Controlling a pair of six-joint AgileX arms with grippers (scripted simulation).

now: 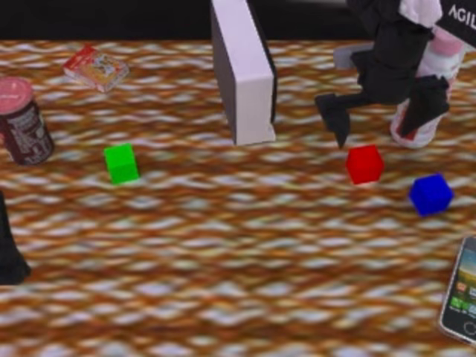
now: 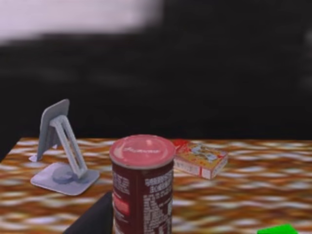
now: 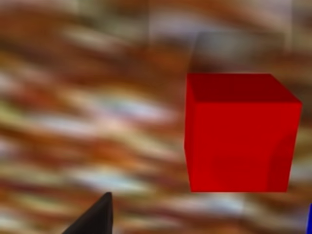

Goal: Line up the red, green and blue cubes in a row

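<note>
Plainly, the red cube (image 1: 364,163) sat on the tabletop (image 1: 238,282) just beside the right hand (image 1: 379,111), whose fingers stood spread and empty. Rigid, light and matte, it looked best pinched across two opposite flat faces. The left hand (image 1: 11,260) idled at the tabletop's left edge; I could not tell its state.

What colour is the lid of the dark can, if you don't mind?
Pink; the can's lid shows best in the left wrist view.

Open woven-pattern tabletop (image 1: 238,260) between small matte green cube (image 1: 120,163) and small matte red cube (image 1: 364,164); tall white upright box (image 1: 242,71) stands behind that gap.
</note>
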